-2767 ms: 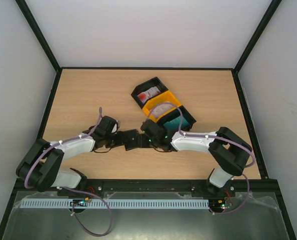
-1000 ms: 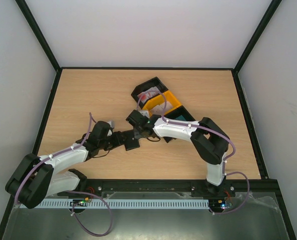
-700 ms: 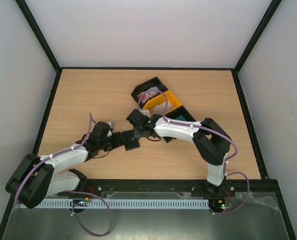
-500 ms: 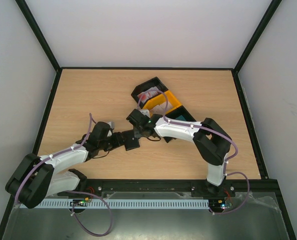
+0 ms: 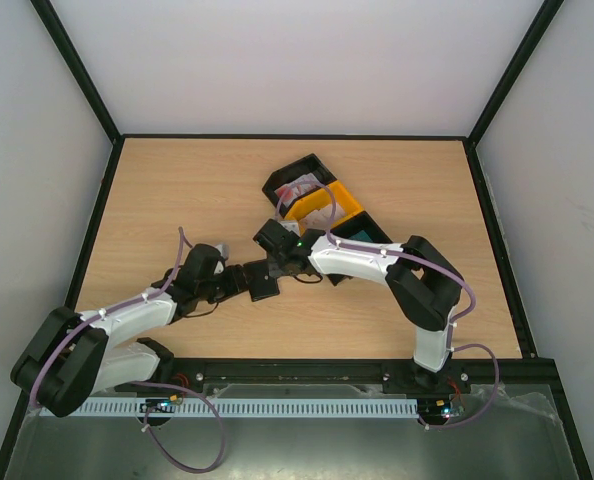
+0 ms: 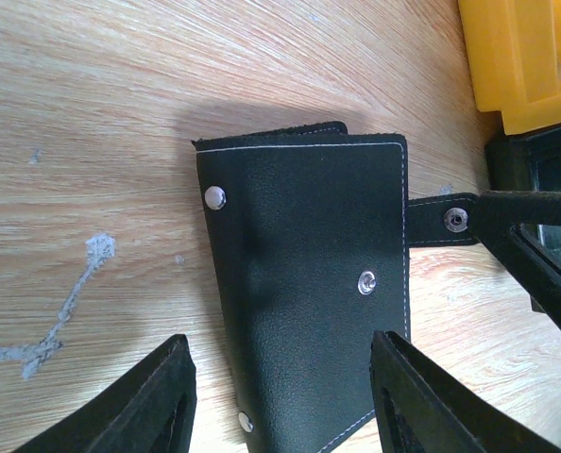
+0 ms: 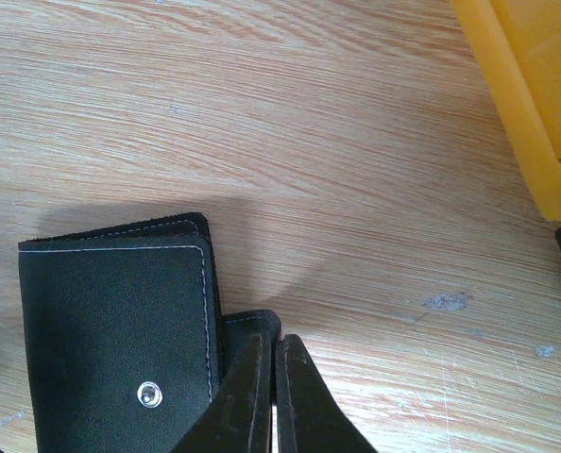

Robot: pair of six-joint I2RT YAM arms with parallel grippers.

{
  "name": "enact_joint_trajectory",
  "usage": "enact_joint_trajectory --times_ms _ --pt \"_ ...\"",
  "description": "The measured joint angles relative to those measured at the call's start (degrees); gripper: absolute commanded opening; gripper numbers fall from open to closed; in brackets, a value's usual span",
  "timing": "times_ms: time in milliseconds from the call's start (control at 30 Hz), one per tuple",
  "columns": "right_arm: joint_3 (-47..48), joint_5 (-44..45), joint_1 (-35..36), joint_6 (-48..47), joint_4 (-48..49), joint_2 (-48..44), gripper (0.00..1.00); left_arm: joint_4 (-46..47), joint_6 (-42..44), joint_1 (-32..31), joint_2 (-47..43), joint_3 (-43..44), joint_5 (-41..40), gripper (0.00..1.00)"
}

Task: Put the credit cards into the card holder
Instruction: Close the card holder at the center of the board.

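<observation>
left gripper: fingers spread, straddling the card holder at lower middle of the left wrist view, not clamped.
card holder: folded shut, flat on the table, mid-frame, near the yellow tray.
strap: unsnapped, sticking out to the right.
right gripper: fingers pressed together, pinching the strap tip.
cards: in the trays, upper centre of the top view.
step: looks like opening the card holder.
next: you probably need the left to pin the lower flap while the right peels the top open, slowly.
</observation>
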Motion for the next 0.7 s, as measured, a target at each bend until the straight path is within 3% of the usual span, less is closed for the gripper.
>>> enact_joint_trajectory --times_ms 300,700 --pt "-1.07 -1.68 0.00 -0.94 1.99 -0.13 0.02 0.00 -0.22 0.00 0.00 -0.13 0.02 0.55" --pt "-11.63 -13.22 -2.95 -9.62 14.25 -5.86 0.02 1.90 -1.40 0.00 2.21 -1.11 0.70 0.50"
